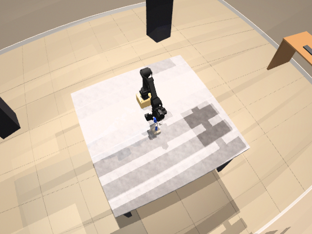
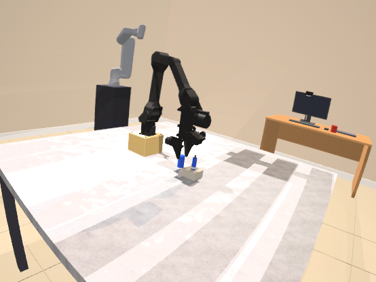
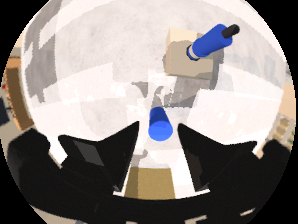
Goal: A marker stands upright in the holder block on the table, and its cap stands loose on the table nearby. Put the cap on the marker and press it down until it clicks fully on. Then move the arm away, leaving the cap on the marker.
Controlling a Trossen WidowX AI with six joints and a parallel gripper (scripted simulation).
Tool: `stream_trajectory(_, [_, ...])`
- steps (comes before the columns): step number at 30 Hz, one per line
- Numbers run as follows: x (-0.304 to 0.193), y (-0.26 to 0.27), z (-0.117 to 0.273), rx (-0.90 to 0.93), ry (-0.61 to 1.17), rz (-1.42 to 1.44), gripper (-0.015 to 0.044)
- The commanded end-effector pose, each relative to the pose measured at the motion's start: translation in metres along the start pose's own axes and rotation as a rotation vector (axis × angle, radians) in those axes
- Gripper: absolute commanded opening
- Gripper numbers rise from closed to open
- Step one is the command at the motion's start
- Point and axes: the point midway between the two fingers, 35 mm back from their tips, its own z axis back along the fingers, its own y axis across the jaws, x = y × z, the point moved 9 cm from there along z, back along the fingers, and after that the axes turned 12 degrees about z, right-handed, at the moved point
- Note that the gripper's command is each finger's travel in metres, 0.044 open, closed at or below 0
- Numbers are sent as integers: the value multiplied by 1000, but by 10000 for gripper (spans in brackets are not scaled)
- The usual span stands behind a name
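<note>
White and grey patches cover the table (image 2: 102,190), where the black arm (image 2: 183,88) reaches down from its tan base block (image 2: 145,143). Its gripper (image 2: 181,151) hangs partly open just above the blue cap (image 2: 181,161), gripping nothing. That cap stands upright on the table just beside the holder block (image 2: 192,173), in which the marker (image 2: 194,162) stands upright, uncapped.

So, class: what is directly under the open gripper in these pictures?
The blue cap stands upright on the table, below and between the gripper fingers, untouched. The spot where the cap meets the table is covered by the cap.
</note>
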Motion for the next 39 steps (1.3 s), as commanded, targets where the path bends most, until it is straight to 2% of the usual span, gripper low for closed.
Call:
stream_trajectory(1, [-1,0,-9,-2,6,0,248])
stream_trajectory(14, [-3,0,-26,-2,6,0,248])
stream_trajectory(18, [-3,0,-26,-2,6,0,143])
stream_trajectory(27, [-3,0,-26,-2,6,0,83])
stream_trajectory(30, [-2,0,-23,-2,6,0,4])
stream_trajectory(39, [-1,0,-2,-2,5,0,0])
